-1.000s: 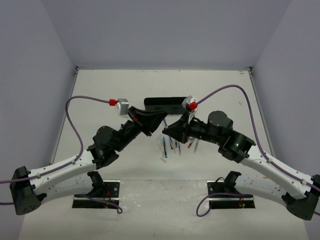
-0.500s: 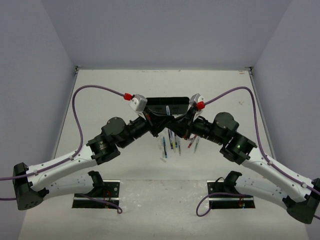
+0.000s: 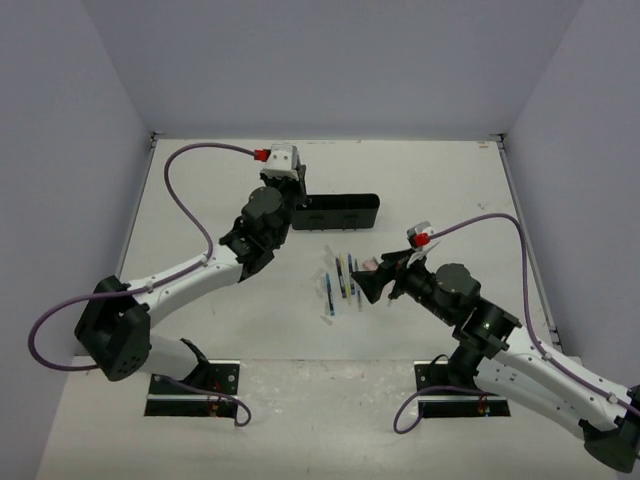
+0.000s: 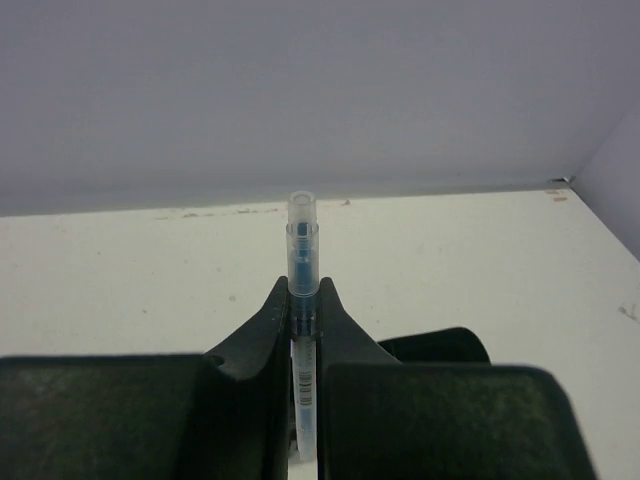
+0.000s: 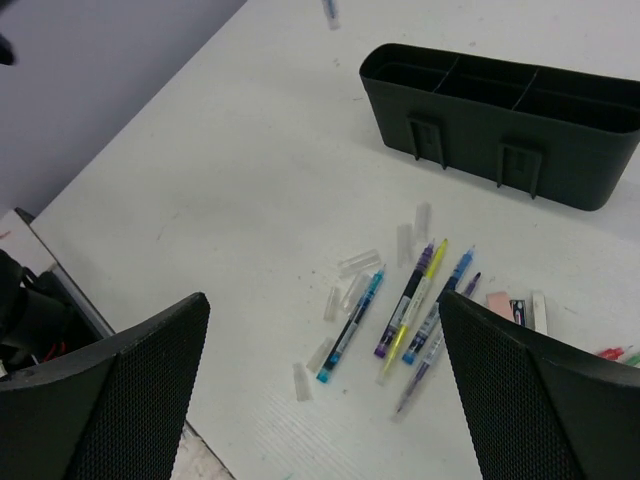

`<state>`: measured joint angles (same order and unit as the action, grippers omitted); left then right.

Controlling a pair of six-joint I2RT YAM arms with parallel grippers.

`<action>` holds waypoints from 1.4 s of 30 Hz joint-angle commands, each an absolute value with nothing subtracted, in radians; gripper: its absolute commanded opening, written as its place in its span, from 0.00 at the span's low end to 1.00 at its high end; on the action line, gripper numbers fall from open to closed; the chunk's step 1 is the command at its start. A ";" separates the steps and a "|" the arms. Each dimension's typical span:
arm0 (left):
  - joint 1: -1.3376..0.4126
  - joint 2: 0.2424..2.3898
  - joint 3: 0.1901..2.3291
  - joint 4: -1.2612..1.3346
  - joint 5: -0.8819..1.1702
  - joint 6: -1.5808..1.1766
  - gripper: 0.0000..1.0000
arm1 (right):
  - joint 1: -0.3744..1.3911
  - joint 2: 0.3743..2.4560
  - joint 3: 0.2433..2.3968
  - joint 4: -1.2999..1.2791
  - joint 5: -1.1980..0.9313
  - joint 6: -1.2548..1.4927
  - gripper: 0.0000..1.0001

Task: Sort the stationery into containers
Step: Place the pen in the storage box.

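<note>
Your left end effector is clamped on a clear-blue pen, which stands upright, crosswise to the fingers. The black tray sits just right of it, long axis left-right, so you likely need to shift right and bring the pen down into a compartment. Loose pens and an eraser lie mid-counter, mostly near-to-far. The right end effector hangs just right of them, fingers wide apart and empty. It's the nearer arm for those.
</note>
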<state>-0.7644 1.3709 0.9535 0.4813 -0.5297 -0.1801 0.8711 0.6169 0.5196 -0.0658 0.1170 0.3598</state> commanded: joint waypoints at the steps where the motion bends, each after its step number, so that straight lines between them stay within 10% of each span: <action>1: -0.706 1.489 0.965 0.841 -0.518 -0.074 0.00 | 0.874 0.560 0.500 -0.059 0.143 0.411 0.98; 25: -0.623 1.773 0.825 1.135 -0.425 -0.231 0.00 | 0.874 0.608 0.454 0.032 -0.025 0.434 0.98; 42: -0.714 1.274 0.912 0.550 -0.537 -0.292 0.94 | 0.883 0.921 0.660 -0.263 0.125 0.561 0.77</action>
